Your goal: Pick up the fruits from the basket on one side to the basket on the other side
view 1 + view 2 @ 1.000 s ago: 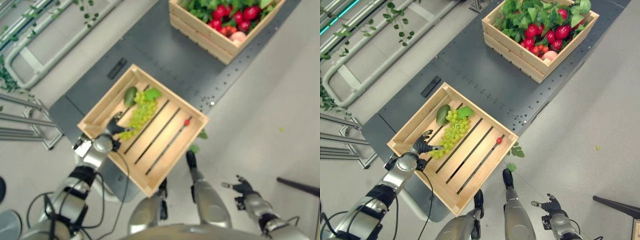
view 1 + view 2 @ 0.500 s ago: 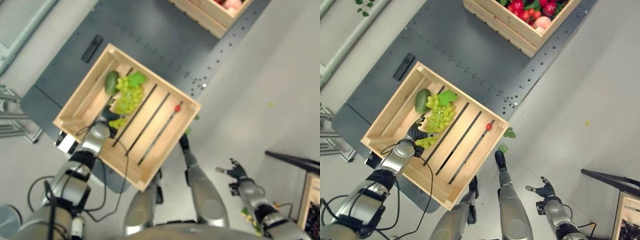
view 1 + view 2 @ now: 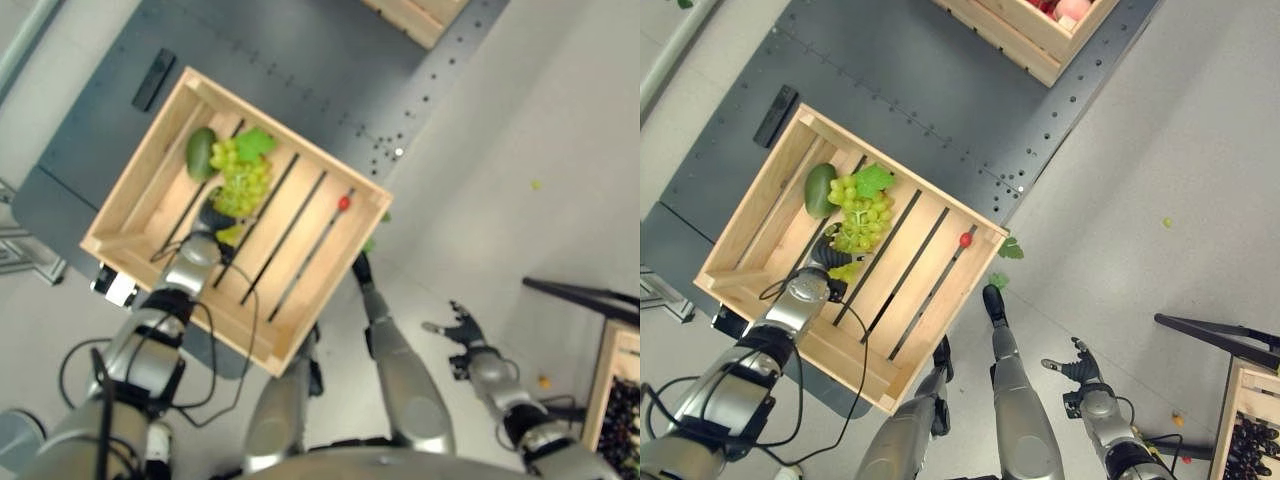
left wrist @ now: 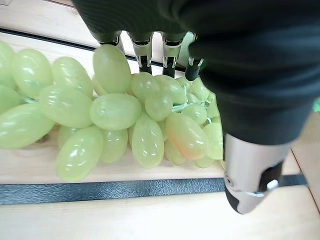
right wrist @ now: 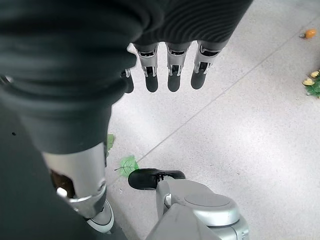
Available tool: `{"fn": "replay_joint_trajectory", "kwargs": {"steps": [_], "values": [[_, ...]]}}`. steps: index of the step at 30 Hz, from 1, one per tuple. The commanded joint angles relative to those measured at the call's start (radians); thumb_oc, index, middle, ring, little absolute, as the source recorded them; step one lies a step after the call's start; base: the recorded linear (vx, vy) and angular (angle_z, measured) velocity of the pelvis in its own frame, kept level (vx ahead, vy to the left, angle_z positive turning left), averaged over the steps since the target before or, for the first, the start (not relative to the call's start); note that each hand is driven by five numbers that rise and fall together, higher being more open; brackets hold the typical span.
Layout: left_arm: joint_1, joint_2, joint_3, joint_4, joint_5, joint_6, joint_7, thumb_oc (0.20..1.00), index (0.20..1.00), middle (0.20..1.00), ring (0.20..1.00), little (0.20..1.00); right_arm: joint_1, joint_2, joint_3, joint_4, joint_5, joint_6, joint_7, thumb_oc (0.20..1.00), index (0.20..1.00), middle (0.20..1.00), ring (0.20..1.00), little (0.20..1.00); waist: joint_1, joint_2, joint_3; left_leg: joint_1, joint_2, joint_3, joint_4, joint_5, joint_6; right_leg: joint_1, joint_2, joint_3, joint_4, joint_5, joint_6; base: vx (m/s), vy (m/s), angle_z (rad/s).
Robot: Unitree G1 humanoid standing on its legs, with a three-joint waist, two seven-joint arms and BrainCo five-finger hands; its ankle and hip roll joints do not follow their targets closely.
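A bunch of green grapes (image 3: 241, 178) with a leaf lies on the slats of the near wooden crate (image 3: 300, 330), beside a green avocado (image 3: 200, 152). A small red fruit (image 3: 343, 202) rests near the crate's right rim. My left hand (image 3: 210, 216) is at the bunch's near end. In the left wrist view its fingers (image 4: 142, 52) lie over the far side of the grapes (image 4: 115, 110) and the thumb (image 4: 250, 175) stands apart on the near side, so the hand is open. My right hand (image 3: 1077, 368) hangs open over the floor with nothing in it.
The far crate (image 3: 1025, 45), holding red and pink fruit, stands on the same dark platform (image 3: 920, 80). A small black block (image 3: 775, 102) lies on the platform. Loose leaves (image 3: 1010, 247) lie on the floor. Another crate (image 3: 1252, 425) and a black bar (image 3: 1220, 335) are at the right.
The camera has swung, so the whole scene slid up and left. My left hand has crept slightly further onto the grapes. The right hand still hangs open.
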Motion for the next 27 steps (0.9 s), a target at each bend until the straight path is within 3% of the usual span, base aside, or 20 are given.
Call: {"fn": "replay_joint_trajectory", "kwargs": {"steps": [1,11,20,27], "values": [[-0.075,0.017,-0.007,0.068,0.003,-0.002,0.015,1.000,1.000,1.000,1.000,1.000,0.032,0.001,0.023,-0.019,0.027,-0.033,-0.015,1.000,1.000,1.000,1.000,1.000,-0.002,-0.026,-0.009,-0.130,-0.005,-0.069,0.015,0.068,-0.025,0.016,0.006,-0.022,0.013,-0.118,0.102,0.00,0.000,0.00],[-0.113,0.010,0.000,0.130,0.012,0.008,0.044,1.000,1.000,1.000,1.000,1.000,0.036,0.011,0.033,-0.067,0.047,-0.050,-0.023,1.000,1.000,1.000,1.000,1.000,-0.006,-0.054,0.002,-0.163,-0.003,-0.066,0.019,0.076,-0.025,-0.015,0.010,-0.017,0.014,-0.107,0.103,0.00,-0.001,-0.01],[-0.118,-0.035,-0.052,0.213,0.205,0.067,0.097,1.000,1.000,1.000,1.000,1.000,0.061,0.010,0.044,-0.144,0.053,-0.076,-0.047,1.000,1.000,1.000,1.000,1.000,-0.017,-0.078,0.002,-0.199,-0.004,-0.061,0.027,0.077,-0.023,-0.057,0.018,-0.007,0.017,-0.101,0.103,0.00,0.000,0.00],[-0.097,-0.067,-0.054,0.217,0.232,0.077,0.110,1.000,1.000,1.000,1.000,1.000,0.076,0.005,0.052,-0.172,0.048,-0.081,-0.056,1.000,1.000,1.000,1.000,1.000,-0.022,-0.086,0.002,-0.220,-0.004,-0.055,0.035,0.076,-0.022,-0.074,0.020,-0.002,0.017,-0.098,0.102,0.00,-0.003,-0.04]]}}
